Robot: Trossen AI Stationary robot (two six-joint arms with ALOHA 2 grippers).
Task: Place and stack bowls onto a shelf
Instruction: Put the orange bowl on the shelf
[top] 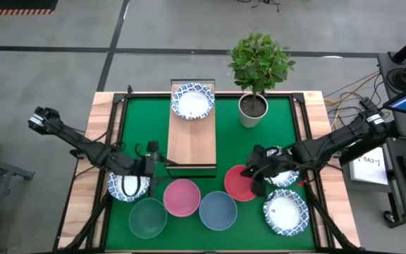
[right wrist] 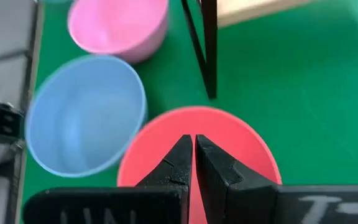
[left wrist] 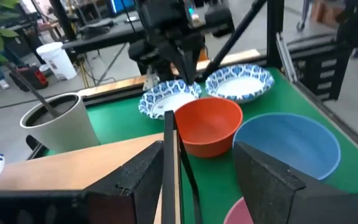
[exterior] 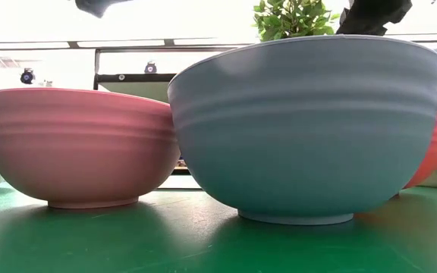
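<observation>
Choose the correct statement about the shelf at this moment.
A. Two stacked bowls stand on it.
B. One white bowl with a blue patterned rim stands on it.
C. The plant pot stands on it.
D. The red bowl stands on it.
B: on the shelf stands only one patterned bowl, at its far end near the plant pot.

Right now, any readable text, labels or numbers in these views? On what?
No text reads whole.
White lettering on the right gripper, right wrist view: cut off, unreadable.
Paper sheet beside the table, high view: marks too small.
</observation>
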